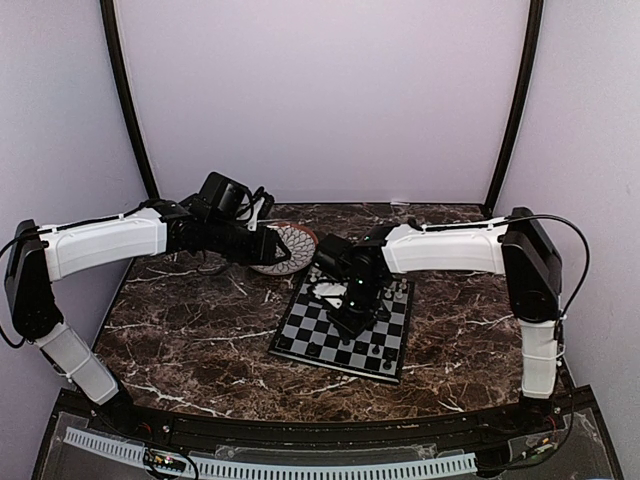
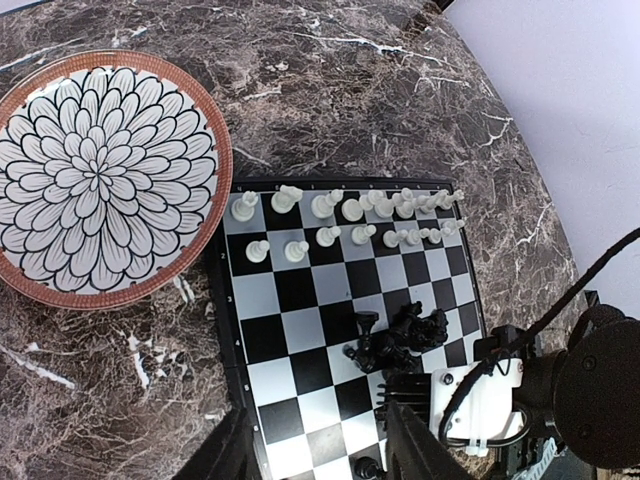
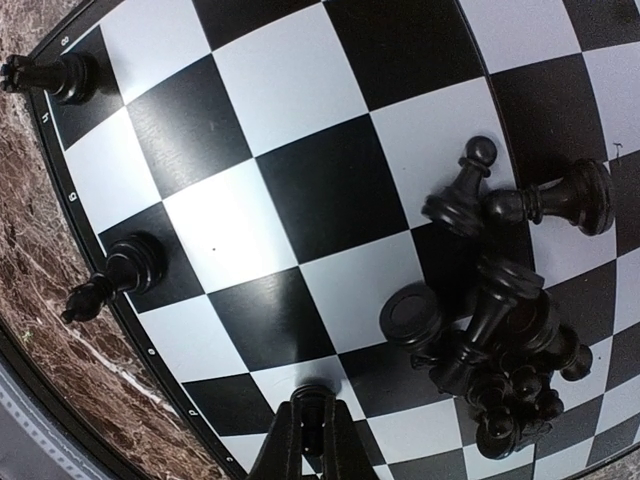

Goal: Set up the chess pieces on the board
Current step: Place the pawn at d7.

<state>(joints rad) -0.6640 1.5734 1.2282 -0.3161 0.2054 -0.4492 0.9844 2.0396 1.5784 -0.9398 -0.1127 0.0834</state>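
The chessboard (image 1: 322,336) lies on the marble table and also shows in the left wrist view (image 2: 300,340). Pale white chessmen (image 2: 340,215) stand in two rows along its far side. A heap of black chessmen (image 3: 500,360) lies toppled mid-board and shows in the left wrist view (image 2: 400,335). Two black chessmen (image 3: 120,275) stand near the board's edge. My right gripper (image 3: 312,405) is low over the board, shut on one black piece (image 3: 312,392) whose end meets the board. My left gripper (image 2: 320,455) is open and empty, hovering above the board's left edge.
A round plate (image 2: 110,175) with a white flower pattern and a brown rim lies just left of the board, touching its far corner; it is empty. Marble tabletop surrounds the board. The right arm (image 2: 480,400) reaches over the board's right side.
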